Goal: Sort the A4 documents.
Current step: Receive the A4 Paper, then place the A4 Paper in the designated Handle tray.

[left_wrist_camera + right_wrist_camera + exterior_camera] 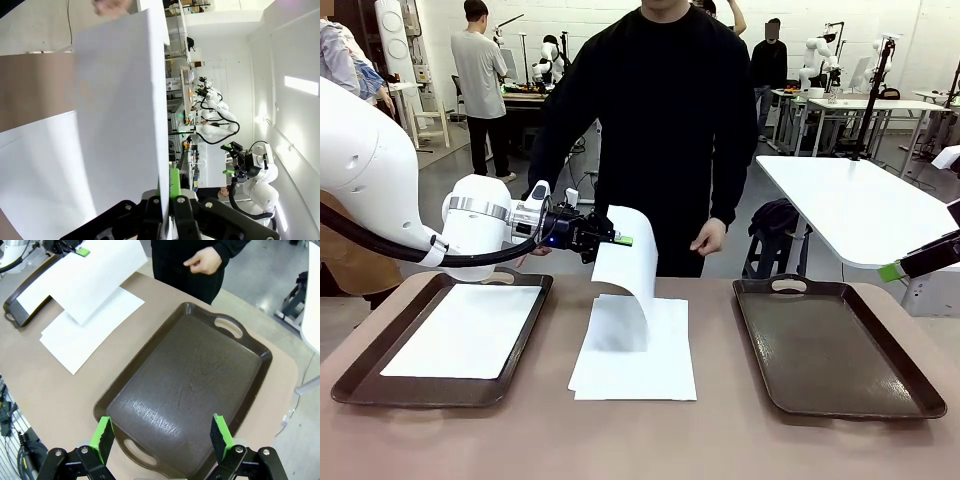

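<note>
Currently our left gripper [620,240] clamps one sheet [625,280] by its upper edge, hanging lengthwise over the stack [640,370]; the left tray [355,385] lies nearer. Our right gripper [162,430] stands apart.

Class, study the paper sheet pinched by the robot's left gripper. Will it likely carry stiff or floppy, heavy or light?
Probably floppy: the sheet, pinched at one edge by the jaws of the left gripper, curls down toward the stack. Likely light: a small edge pinch holds it up. It may drag or swing when moved.
</note>
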Controlling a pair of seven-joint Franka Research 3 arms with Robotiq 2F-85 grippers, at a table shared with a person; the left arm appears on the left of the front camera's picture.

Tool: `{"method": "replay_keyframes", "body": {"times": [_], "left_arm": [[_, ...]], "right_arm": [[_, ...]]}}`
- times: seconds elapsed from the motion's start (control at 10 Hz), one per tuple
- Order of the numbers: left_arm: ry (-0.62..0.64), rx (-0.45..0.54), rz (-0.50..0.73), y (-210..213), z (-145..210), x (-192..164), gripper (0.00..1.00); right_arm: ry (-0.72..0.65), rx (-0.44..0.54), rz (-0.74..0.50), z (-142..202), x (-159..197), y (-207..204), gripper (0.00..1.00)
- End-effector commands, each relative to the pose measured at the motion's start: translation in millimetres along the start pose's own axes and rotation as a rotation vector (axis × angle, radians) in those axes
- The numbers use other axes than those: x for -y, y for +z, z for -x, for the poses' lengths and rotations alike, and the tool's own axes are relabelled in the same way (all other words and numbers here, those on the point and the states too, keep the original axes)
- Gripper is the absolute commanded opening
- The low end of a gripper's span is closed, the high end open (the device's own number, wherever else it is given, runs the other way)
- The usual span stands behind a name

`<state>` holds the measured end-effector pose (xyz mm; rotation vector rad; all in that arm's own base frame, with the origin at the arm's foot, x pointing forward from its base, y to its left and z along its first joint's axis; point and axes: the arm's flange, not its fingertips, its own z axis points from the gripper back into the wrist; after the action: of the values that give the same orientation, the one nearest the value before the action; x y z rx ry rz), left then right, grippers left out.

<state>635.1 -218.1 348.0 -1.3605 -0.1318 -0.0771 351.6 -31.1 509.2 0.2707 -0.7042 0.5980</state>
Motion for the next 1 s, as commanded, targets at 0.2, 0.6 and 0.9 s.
{"method": "replay_keyframes", "body": {"times": [0.2, 0.6, 0.9], "left_arm": [[-0.009, -0.007, 0.006, -0.7, 0.5, 0.5, 0.00], [-0.009, -0.007, 0.006, -0.7, 0.5, 0.5, 0.00], [-0.009, -0.007, 0.006, -0.7, 0.5, 0.5, 0.00]], "right_arm": [[-0.005, 0.006, -0.019, 1.0, 1.0, -2.3, 1.00], [-0.005, 0.006, -0.019, 1.0, 1.0, -2.3, 1.00], [-0.005, 0.006, -0.019, 1.0, 1.0, -2.3, 1.00]]}}
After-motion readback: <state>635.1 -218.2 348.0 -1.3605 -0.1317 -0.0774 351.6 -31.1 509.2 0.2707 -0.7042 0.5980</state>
